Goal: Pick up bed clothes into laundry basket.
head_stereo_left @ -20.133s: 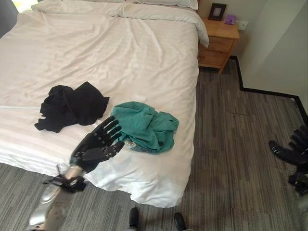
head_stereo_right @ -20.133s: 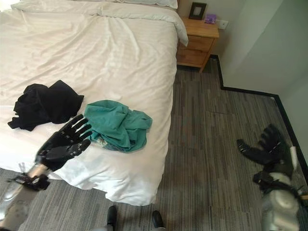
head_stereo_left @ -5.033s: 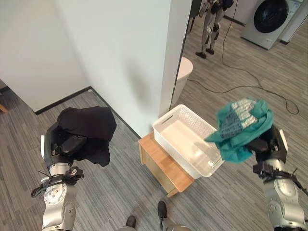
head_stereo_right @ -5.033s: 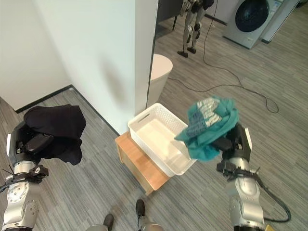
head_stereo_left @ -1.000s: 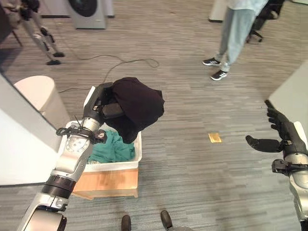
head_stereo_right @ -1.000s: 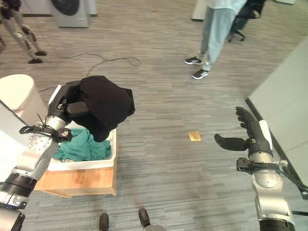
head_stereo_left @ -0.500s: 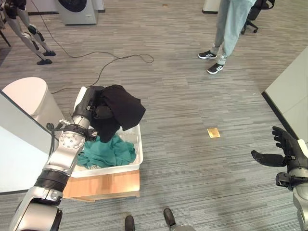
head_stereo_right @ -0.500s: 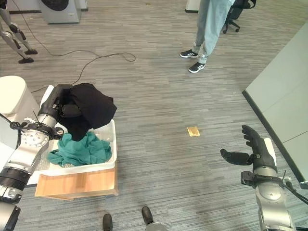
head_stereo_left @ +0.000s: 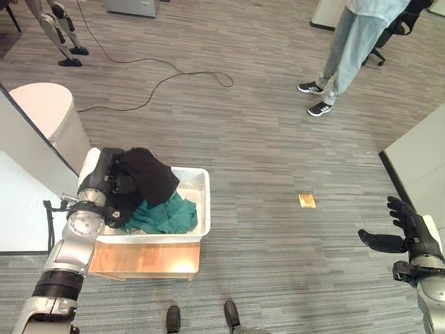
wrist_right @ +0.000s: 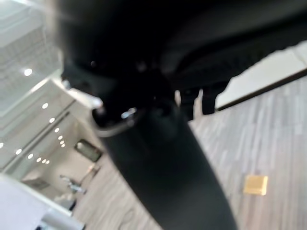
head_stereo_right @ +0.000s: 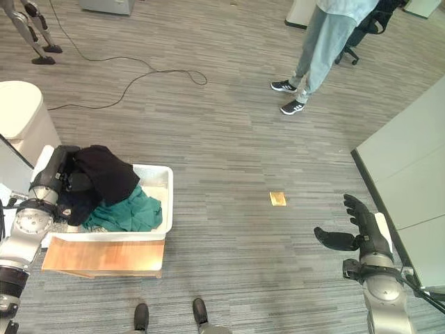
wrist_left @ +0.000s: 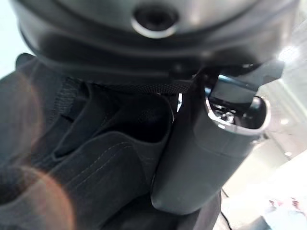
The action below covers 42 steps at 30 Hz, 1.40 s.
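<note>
Whereas a second ago the left hand (head_stereo_left: pixel 104 182) held the black garment (head_stereo_left: pixel 144 182) up above the rim, it has now come lower, with the bundle still held over the white basket (head_stereo_left: pixel 198 202), at about nine o'clock in the left eye view, hanging partly over the green garment (head_stereo_left: pixel 165 215) already inside. By my reading only the green piece is now in the basket, and only the release is left. The basket sits on a low wooden stand (head_stereo_left: pixel 146 257), with a person (head_stereo_left: pixel 344 49) standing well apart at one o'clock. The right hand (head_stereo_right: pixel 354 229) hangs at four o'clock, fingers spread and holding nothing. Up close, the left wrist view adds what the head views cannot settle: the thumb (wrist_left: pixel 201 158) is pressed into the dark cloth (wrist_left: pixel 91 167), so the grip is not yet let go.
</note>
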{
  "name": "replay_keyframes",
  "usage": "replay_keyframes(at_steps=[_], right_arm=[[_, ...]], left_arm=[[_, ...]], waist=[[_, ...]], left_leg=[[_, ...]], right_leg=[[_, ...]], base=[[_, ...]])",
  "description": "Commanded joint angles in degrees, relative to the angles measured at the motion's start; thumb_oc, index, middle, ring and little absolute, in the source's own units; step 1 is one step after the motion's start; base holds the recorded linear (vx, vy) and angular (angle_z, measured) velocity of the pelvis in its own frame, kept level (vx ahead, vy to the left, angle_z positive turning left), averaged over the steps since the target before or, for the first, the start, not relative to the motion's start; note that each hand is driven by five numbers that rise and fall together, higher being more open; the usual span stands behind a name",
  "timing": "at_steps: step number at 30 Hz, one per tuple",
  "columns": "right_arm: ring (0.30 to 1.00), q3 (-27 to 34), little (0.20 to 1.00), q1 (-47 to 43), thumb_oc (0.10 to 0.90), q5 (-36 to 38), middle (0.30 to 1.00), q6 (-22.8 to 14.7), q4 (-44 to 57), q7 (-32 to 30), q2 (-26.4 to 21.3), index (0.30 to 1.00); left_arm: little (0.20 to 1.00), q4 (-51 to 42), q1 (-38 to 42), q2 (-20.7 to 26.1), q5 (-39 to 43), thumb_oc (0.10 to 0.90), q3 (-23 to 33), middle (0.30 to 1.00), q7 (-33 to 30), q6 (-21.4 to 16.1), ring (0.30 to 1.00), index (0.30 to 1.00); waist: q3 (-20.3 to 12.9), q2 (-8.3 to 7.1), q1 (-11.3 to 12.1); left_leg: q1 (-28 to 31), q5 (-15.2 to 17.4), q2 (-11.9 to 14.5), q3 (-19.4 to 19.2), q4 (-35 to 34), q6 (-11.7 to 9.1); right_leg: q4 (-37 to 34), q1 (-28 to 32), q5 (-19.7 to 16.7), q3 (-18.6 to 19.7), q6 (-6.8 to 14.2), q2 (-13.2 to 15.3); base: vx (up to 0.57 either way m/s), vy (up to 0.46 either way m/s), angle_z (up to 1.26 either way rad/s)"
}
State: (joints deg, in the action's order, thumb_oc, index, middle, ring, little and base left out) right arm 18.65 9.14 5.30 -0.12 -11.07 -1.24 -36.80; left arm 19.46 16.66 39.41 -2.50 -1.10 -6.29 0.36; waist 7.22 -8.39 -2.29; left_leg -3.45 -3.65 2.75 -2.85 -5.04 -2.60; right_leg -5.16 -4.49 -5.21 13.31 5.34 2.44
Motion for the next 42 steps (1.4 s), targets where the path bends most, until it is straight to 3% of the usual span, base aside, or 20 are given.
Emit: replay_keyframes(at_steps=[1,3,4,5,9,25,27,30,32,34,35,37,40,41,42], right_arm=[[0.9,3.97,0.9,-3.96,0.8,-0.67,0.9,-3.75,5.99,-0.93,-4.25,0.9],[0.9,3.74,0.9,-4.18,0.8,-0.54,0.9,-3.82,6.32,-0.94,-4.24,0.9],[0.9,3.33,0.9,-4.57,0.8,-0.26,0.9,-3.95,6.66,-0.93,-4.24,0.9],[0.9,3.02,0.9,-4.9,0.8,-0.12,0.9,-4.0,6.85,-0.9,-4.34,0.9],[0.9,2.31,0.9,-5.54,0.8,-0.1,0.9,-4.24,7.83,-0.54,-4.68,0.9],[0.9,1.66,0.9,-5.27,0.8,0.71,0.9,-4.34,8.19,0.26,-4.21,0.9],[0.9,1.37,0.9,-5.73,0.8,0.85,0.9,-4.64,8.11,0.26,-4.35,0.9],[0.9,0.75,0.9,-6.28,0.8,1.87,0.9,-5.37,8.4,0.36,-3.88,0.9],[0.9,1.34,0.9,-4.56,0.8,2.06,0.9,-5.81,8.53,0.14,-2.58,0.9],[0.9,1.38,0.9,-4.5,0.8,2.05,0.9,-5.8,8.57,0.15,-2.56,0.9],[0.9,4.99,0.9,0.69,0.8,3.16,0.9,-7.17,7.59,-1.21,0.94,0.9],[0.9,7.12,0.9,2.27,0.8,4.41,0.9,-8.74,6.31,-3.03,3.06,0.9],[0.9,6.07,0.9,1.03,0.8,4.08,0.9,-8.55,4.04,-4.04,2.57,0.9],[0.9,6.05,0.9,0.99,0.8,3.67,0.9,-8.1,4.27,-3.6,2.46,0.9],[0.9,5.8,0.9,1.03,0.8,3.66,0.9,-8.07,4.31,-3.58,2.34,0.9]], left_arm=[[0.3,-2.11,6.57,-0.65,0.12,0.4,0.77,0.3,-3.31,-4.71,0.3,0.3],[0.3,-1.69,6.59,-1.04,1.11,0.4,0.46,0.3,-3.01,-4.99,0.3,0.3],[0.371,-1.23,6.5,-1.62,2.44,0.447,0.05,0.371,-2.58,-5.2,0.371,0.371],[0.9,-1.14,6.56,-1.75,3.29,0.8,-0.12,0.9,-2.32,-5.49,0.9,0.9],[0.9,-2.28,6.45,-2.26,7.53,0.8,-0.46,0.9,-1.09,-6.5,0.9,0.9],[0.9,-8.99,7.03,0.23,10.05,0.8,0.45,0.9,-1.52,-8.66,0.9,0.9],[0.9,-11.94,7.72,0.36,12.75,0.8,0.91,0.9,-1.93,-10.2,0.9,0.9],[0.9,-16.96,7.82,0.18,18.28,0.8,2.64,0.9,-2.63,-13.21,0.9,0.9],[0.9,-18.47,8.34,-0.19,20.46,0.8,3.07,0.9,-3.42,-15.4,0.9,0.9],[0.9,-18.47,8.34,-0.2,20.47,0.8,3.05,0.9,-3.42,-15.41,0.9,0.9],[0.9,-17.93,9.24,-1.63,23.56,0.8,4.06,0.9,-4.19,-18.16,0.9,0.9],[0.9,-18.15,7.93,-3.72,28.59,0.8,7.08,0.9,-4.37,-20.03,0.9,0.9],[0.9,-19.98,-1.9,-7.44,29.88,0.8,15.75,0.9,-4.11,-19.21,0.9,0.9],[0.9,-21.11,-7.13,-8.86,30.34,0.8,19.25,0.9,-2.78,-18.64,0.9,0.9],[0.9,-21.63,-7.77,-9.06,30.41,0.8,19.65,0.9,-2.62,-18.44,0.9,0.9]], waist=[[-4.02,1.86,0.81],[-3.93,1.8,0.76],[-3.87,1.69,0.76],[-3.86,1.64,0.8],[-4.03,1.8,1.02],[-4.86,3.6,1.26],[-4.8,3.98,1.58],[-3.36,5.58,1.67],[-2.2,6.53,0.74],[-2.25,6.51,0.61],[-2.73,7.17,-0.99],[-3.38,7.18,-1.52],[-3.79,6.18,1.49],[-3.76,5.47,3.43],[-3.92,5.76,3.17]], left_leg=[[-4.19,1.32,-0.36,-1.37,0.04,-0.66],[-4.22,1.28,-0.31,-1.34,0.04,-0.64],[-4.25,1.29,-0.3,-1.31,0.04,-0.62],[-4.27,1.29,-0.28,-1.35,0.04,-0.62],[-4.03,1.43,-0.36,-1.4,0.04,-0.59],[-3.31,1.87,-0.98,-0.79,0.04,-0.29],[-3.29,1.81,-1.3,-0.32,0.04,-0.08],[-2.99,1.15,-1.37,1.66,0.04,0.35],[-3.7,-0.02,-1.39,5.07,0.04,-0.56],[-3.79,-0.05,-1.44,5.21,0.04,-0.59],[-5.93,-2.73,-2.54,9.74,0.04,-2.65],[-9.14,-3.96,-2.08,9.9,0.04,-3.79],[-13.57,-4.93,0.25,7.9,0.04,-5.61],[-14.87,-5.32,0.56,8.44,0.04,-6.28],[-15.05,-5.69,0.78,8.62,0.04,-6.36]], right_leg=[[2.48,2.69,9.49,-3.0,4.22,-0.57],[2.49,2.64,9.41,-2.98,4.21,-0.61],[2.46,2.59,9.36,-2.99,4.22,-0.67],[2.41,2.57,9.29,-3.02,4.23,-0.69],[1.96,2.76,9.14,-3.2,4.26,-0.61],[1.59,3.35,9.15,-3.77,4.51,0.1],[3.5,3.09,9.68,-4.01,4.58,0.16],[15.13,-0.7,11.84,-2.43,4.68,-1.29],[20.5,-2.01,14.55,2.31,4.63,-4.46],[20.86,-2.2,14.75,2.16,4.59,-4.46],[21.58,0.82,16.89,8.76,3.0,-6.77],[18.58,3.89,18.15,10.18,1.62,-7.21],[12.31,6.85,17.53,3.39,-0.13,-5.97],[10.21,7.89,17.81,2.33,-0.71,-6.2],[9.88,7.89,17.36,2.32,-0.73,-6.43]], base=[[0.0,0.005,0.07],[0.0,0.001,0.03],[0.0,0.0,0.0],[0.0,0.0,0.0],[0.0,0.0,0.0],[0.0,0.001,0.0],[0.0,0.0,0.0],[-0.05,0.004,0.04],[-0.06,-0.054,0.21],[-0.05,-0.107,1.02],[-0.14,-0.225,1.45],[-0.22,-0.277,1.95],[-0.29,-0.335,1.72],[-0.22,-0.262,0.86],[-0.25,-0.316,1.06]])
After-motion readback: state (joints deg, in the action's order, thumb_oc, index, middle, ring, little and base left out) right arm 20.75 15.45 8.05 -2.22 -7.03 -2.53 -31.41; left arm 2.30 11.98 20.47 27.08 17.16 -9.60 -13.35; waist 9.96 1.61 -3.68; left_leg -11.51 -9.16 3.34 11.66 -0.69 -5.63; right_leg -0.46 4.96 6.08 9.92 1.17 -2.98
